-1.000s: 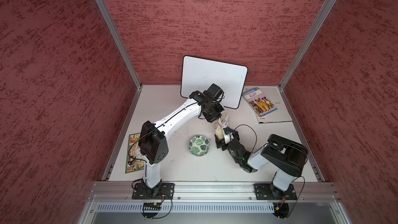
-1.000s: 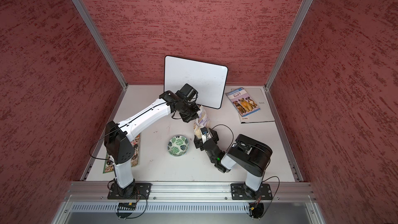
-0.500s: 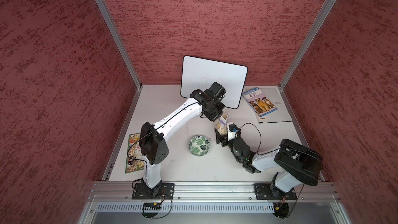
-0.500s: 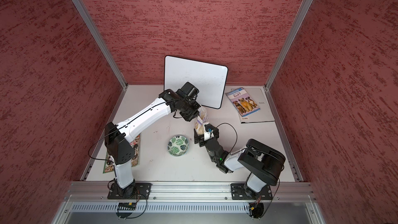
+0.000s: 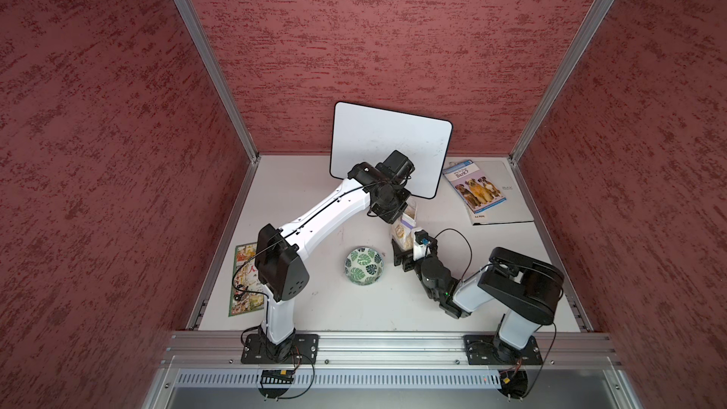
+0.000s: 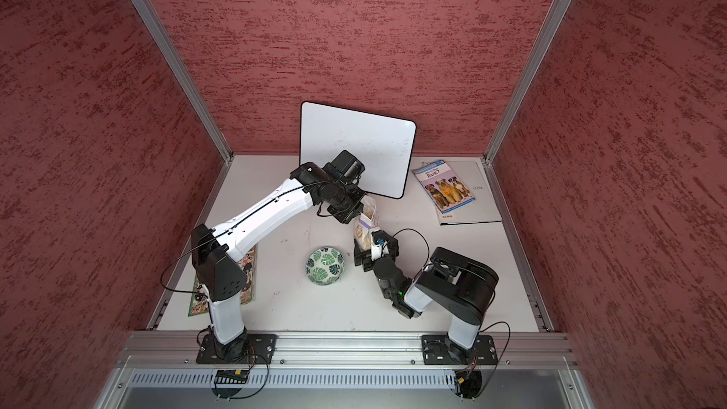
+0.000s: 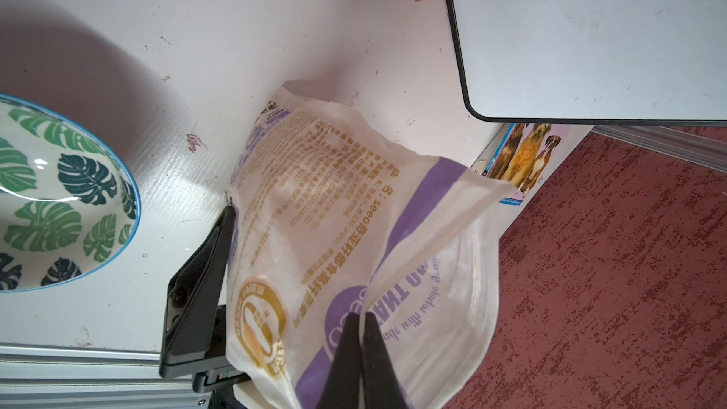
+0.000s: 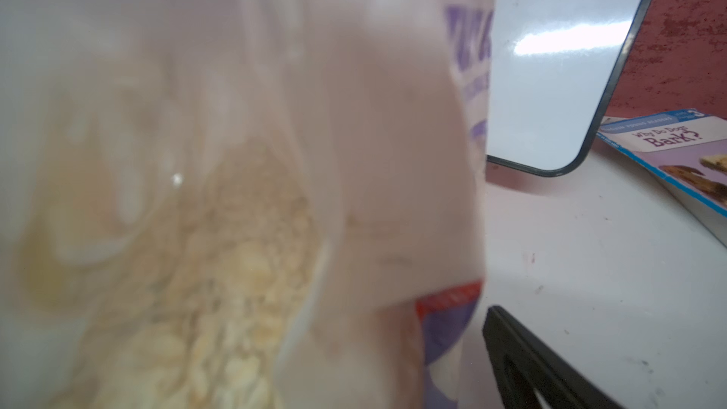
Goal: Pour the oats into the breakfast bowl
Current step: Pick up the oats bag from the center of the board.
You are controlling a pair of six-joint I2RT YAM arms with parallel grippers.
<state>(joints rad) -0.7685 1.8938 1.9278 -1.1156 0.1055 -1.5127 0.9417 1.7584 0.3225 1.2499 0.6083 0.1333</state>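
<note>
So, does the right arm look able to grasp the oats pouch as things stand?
Probably yes: the open right gripper straddles the oats pouch low down, with nothing between; the left gripper pinches only its top edge.

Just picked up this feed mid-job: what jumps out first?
The oats pouch, mid-table, has its top edge pinched in the shut left gripper while the open right gripper straddles its base. Beside it, the leaf-patterned breakfast bowl holds no oats yet. A whiteboard stands at the back.
</note>
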